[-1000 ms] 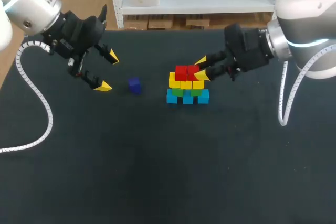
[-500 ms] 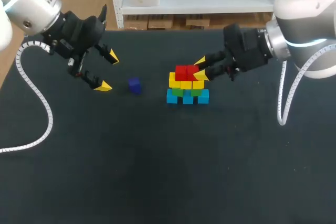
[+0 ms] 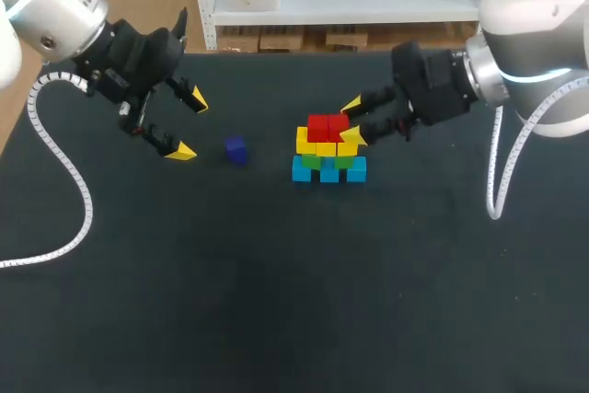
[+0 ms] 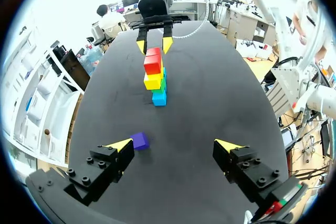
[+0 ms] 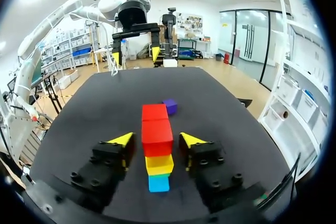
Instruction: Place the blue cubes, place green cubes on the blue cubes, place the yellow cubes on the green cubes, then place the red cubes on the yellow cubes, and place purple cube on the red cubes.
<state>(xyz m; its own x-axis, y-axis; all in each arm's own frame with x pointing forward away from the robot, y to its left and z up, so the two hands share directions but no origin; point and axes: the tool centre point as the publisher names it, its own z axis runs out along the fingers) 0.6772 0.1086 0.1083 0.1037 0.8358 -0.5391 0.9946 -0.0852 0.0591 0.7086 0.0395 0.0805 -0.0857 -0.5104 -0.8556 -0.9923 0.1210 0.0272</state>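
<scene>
The purple cube (image 3: 236, 150) lies alone on the bench (image 3: 276, 301), beside the stack and near the left end effector (image 3: 190, 125), whose fingers are spread wide and hold nothing. It looks small, rigid and light with smooth flat faces, so I judge it best pinched squarely across two opposite sides. The right end effector (image 3: 351, 121) is also released, its fingers straddling the red cubes (image 3: 327, 126) atop a stack that a nudge could probably topple.

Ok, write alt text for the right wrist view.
The open right pincer flanks the red cubes atop the stack on the black table. A purple cube lies just beyond the stack, and the open left pincer hangs over the table's far end.
</scene>
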